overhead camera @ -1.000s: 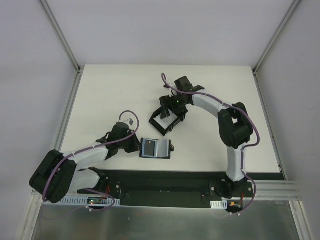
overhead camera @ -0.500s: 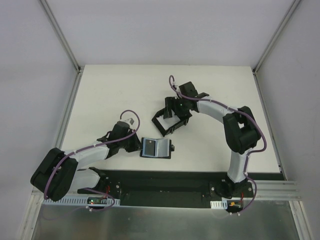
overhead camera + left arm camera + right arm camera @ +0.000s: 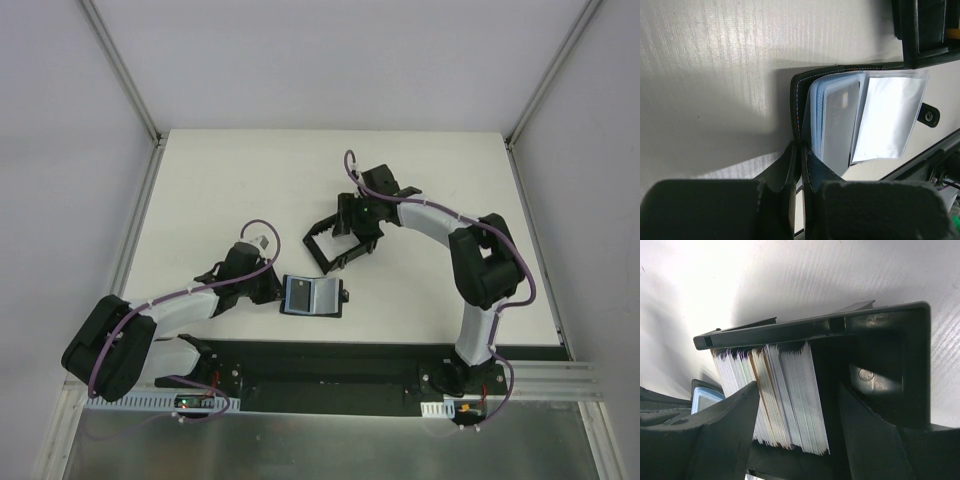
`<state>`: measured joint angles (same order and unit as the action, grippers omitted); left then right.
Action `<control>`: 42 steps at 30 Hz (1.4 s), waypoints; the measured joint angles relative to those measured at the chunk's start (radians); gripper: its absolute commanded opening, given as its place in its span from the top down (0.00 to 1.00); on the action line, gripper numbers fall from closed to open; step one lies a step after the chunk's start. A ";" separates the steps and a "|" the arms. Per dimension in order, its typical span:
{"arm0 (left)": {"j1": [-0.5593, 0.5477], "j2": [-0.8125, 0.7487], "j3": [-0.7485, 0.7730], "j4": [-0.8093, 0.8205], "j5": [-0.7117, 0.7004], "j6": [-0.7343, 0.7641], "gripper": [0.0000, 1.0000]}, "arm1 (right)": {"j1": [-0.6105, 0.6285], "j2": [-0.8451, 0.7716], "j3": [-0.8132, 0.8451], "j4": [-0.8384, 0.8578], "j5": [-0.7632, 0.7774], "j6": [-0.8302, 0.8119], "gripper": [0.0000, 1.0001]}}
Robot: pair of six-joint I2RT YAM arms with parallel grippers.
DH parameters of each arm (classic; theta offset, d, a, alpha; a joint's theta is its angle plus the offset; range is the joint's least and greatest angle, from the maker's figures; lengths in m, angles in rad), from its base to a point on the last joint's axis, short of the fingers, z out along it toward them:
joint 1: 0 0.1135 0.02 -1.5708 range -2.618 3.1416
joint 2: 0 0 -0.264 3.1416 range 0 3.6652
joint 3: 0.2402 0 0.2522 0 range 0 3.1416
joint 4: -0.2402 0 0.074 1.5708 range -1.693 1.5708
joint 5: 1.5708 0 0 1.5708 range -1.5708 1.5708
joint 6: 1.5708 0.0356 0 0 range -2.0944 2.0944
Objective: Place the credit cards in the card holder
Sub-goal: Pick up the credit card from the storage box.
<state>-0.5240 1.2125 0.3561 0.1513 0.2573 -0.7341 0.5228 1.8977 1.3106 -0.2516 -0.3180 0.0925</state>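
Many credit cards (image 3: 785, 395) stand on edge in the black tray (image 3: 840, 325), none lifted yet. Right fingers (image 3: 720, 430), wide a second ago, have dropped into the tray and narrowed around part of the stack. A gap remains on one side, so the pick looks about to close. Card holder (image 3: 312, 297) lies open on tabletop (image 3: 220, 180), unmoved, left fingers (image 3: 865, 210) clamped on its edge.

The small black folding wallet (image 3: 312, 296) is lying open, bluish-grey sleeves showing, just beside the black walled tray (image 3: 815, 327), in which the thin pale cards (image 3: 785, 395) are standing packed on edge.
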 measured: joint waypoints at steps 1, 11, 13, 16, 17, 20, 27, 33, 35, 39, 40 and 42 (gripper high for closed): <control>0.000 0.002 0.001 0.000 0.000 0.001 1.00 | -0.001 0.000 0.000 0.000 -0.003 0.000 0.39; 0.000 0.006 0.004 0.000 0.000 0.011 1.00 | -0.003 -0.014 0.000 -0.010 -0.010 0.005 0.43; 0.000 0.006 0.005 0.000 0.000 0.012 1.00 | -0.004 -0.019 0.000 -0.013 -0.010 0.005 0.45; 0.000 0.009 0.007 0.000 0.000 0.013 1.00 | -0.008 -0.027 0.000 -0.014 -0.014 0.005 0.49; 0.000 0.010 0.008 0.000 0.000 0.014 1.00 | -0.009 -0.029 0.000 -0.014 -0.015 0.005 0.52; 0.000 0.011 0.008 0.000 0.000 0.014 1.00 | -0.014 -0.033 0.000 -0.015 -0.018 0.004 0.56; 0.000 0.012 0.010 -0.001 0.000 0.016 1.00 | -0.020 -0.034 0.000 -0.016 -0.020 0.004 0.67; 0.000 0.013 0.011 -0.002 0.000 0.017 1.00 | -0.028 -0.035 0.000 -0.018 -0.020 0.003 0.76; 0.000 0.013 0.011 -0.002 0.000 0.017 1.00 | -0.030 -0.035 0.000 -0.019 -0.020 0.002 0.77; 0.000 0.013 0.012 -0.003 0.000 0.017 1.00 | -0.032 -0.040 0.000 -0.026 -0.018 -0.008 0.87; 0.000 0.013 0.012 -0.002 0.000 0.017 1.00 | -0.033 -0.042 0.001 -0.029 -0.015 -0.014 0.89; 0.000 0.014 0.012 -0.003 0.000 0.017 1.00 | -0.036 -0.048 0.003 -0.038 -0.010 -0.024 0.90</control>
<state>-0.5240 1.2263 0.3679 0.1486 0.2573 -0.7170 0.4866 1.8496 1.3132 -0.2897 -0.3279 0.0689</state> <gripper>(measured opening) 0.010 0.130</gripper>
